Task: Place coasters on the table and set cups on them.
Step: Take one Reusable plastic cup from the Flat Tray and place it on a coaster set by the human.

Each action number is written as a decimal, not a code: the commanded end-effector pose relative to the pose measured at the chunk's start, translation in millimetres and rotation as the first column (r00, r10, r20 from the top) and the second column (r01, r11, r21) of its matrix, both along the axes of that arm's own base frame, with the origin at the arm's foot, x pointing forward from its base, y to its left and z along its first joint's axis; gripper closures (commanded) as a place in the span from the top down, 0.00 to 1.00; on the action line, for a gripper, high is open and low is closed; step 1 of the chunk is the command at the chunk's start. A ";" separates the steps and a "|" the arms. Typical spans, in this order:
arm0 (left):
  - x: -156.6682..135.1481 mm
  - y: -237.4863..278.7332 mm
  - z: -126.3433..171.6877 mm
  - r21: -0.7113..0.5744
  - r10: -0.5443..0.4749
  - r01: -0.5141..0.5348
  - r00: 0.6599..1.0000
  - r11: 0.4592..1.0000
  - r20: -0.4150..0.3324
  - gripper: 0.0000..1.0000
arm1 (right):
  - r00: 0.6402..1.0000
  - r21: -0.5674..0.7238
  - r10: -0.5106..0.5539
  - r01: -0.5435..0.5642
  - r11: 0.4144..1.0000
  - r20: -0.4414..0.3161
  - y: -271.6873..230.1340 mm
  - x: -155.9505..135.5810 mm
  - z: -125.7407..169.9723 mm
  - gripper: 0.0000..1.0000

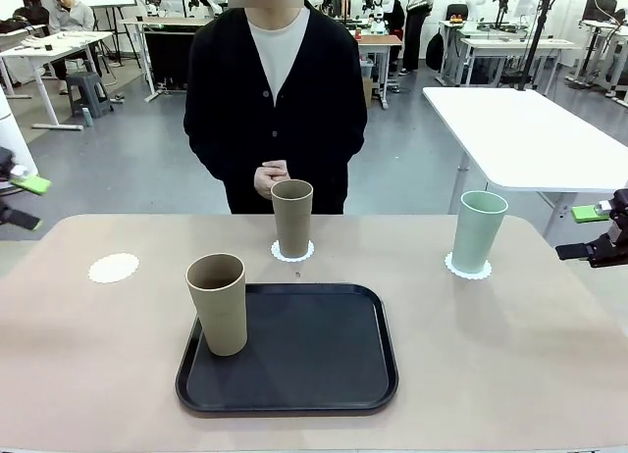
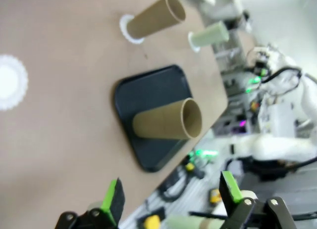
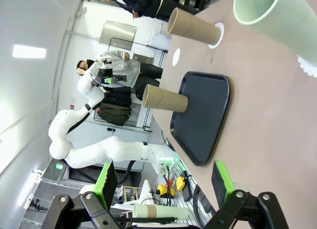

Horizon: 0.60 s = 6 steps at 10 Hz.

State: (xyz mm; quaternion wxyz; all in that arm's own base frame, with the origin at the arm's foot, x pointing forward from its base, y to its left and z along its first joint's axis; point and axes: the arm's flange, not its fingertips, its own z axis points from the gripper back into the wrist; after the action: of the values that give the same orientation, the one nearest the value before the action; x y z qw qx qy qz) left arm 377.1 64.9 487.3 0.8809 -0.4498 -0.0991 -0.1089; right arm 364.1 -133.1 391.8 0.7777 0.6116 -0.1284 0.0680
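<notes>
A beige worktop [image 1: 510, 375] carries a black tray [image 1: 314, 355] near its front edge; one tan cup [image 1: 218, 304] stands upright at the tray's left edge, on no coaster; a second tan cup [image 1: 291, 218] stands on a lacy white coaster [image 1: 292, 253] at the middle of the far edge, before a person's clasped hands [image 1: 270, 176]; a mint cup [image 1: 478, 231] hides most of a second coaster [image 1: 468, 269] toward the far right corner; a bare coaster [image 1: 114, 268] lies toward the left edge; the left tool [image 1: 22, 204], partly cut off by the frame, and the right tool [image 1: 587, 233] hang beside the worktop's left and right edges, each with fingers spread wide and empty.
</notes>
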 end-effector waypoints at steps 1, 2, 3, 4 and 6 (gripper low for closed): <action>30.9 -24.7 -0.6 0.202 -0.170 0.142 0.977 0.969 0.129 1.00 | 1.000 -0.003 0.002 -0.002 1.000 0.000 0.7 2.2 -0.2 1.00; 27.2 -47.8 -1.1 0.300 -0.300 0.237 0.936 0.924 0.185 1.00 | 1.000 -0.003 0.002 -0.002 1.000 0.000 0.7 2.2 -0.2 1.00; 13.0 -72.8 -1.5 0.398 -0.442 0.329 0.866 0.856 0.236 1.00 | 1.000 -0.003 0.002 -0.002 1.000 0.000 0.7 2.2 -0.2 1.00; -0.3 -94.1 -3.8 0.464 -0.504 0.339 0.811 0.819 0.298 1.00 | 1.000 -0.003 0.002 -0.002 1.000 0.000 0.7 2.2 -0.2 1.00; -24.1 -129.6 -15.5 0.578 -0.616 0.362 0.715 0.732 0.332 1.00 | 1.000 -0.003 0.002 -0.002 1.000 0.000 0.7 2.2 -0.2 1.00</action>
State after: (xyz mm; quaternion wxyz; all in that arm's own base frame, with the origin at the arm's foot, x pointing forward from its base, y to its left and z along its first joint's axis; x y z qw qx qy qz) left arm 371.7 -58.1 486.4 0.8515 -0.2058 -0.1333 -0.4634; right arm 364.5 -132.6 391.8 0.7779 0.6114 -0.1278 0.0686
